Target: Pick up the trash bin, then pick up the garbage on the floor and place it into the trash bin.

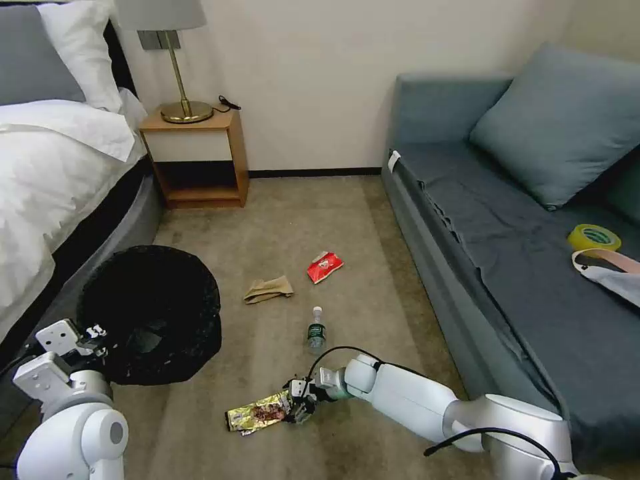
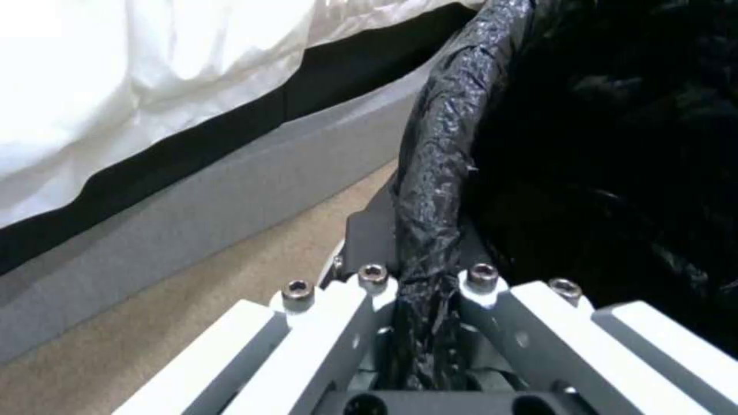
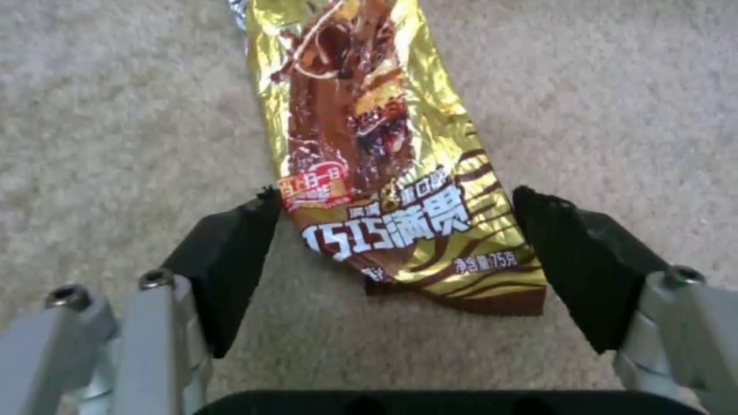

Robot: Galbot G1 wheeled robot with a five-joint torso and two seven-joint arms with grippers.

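Observation:
The trash bin (image 1: 150, 313), lined with a crinkly black bag, is at the left beside the bed. My left gripper (image 1: 93, 333) is shut on its bag-covered rim (image 2: 446, 144), which is pinched between the fingers of the left gripper (image 2: 426, 276). The garbage lies on the carpet: a gold-brown snack wrapper (image 1: 257, 413), a small clear bottle (image 1: 317, 330), a red packet (image 1: 325, 267) and a crumpled brown paper bag (image 1: 268, 289). My right gripper (image 1: 300, 403) is low over the wrapper's near end. It is open, and the wrapper (image 3: 369, 150) lies between its black pads (image 3: 230, 259).
A bed with white sheets (image 1: 47, 173) borders the left. A wooden nightstand (image 1: 197, 157) with a lamp stands at the back wall. A grey-blue sofa (image 1: 507, 253) runs along the right, with a yellow tape roll (image 1: 593, 237) on it. Open carpet lies between them.

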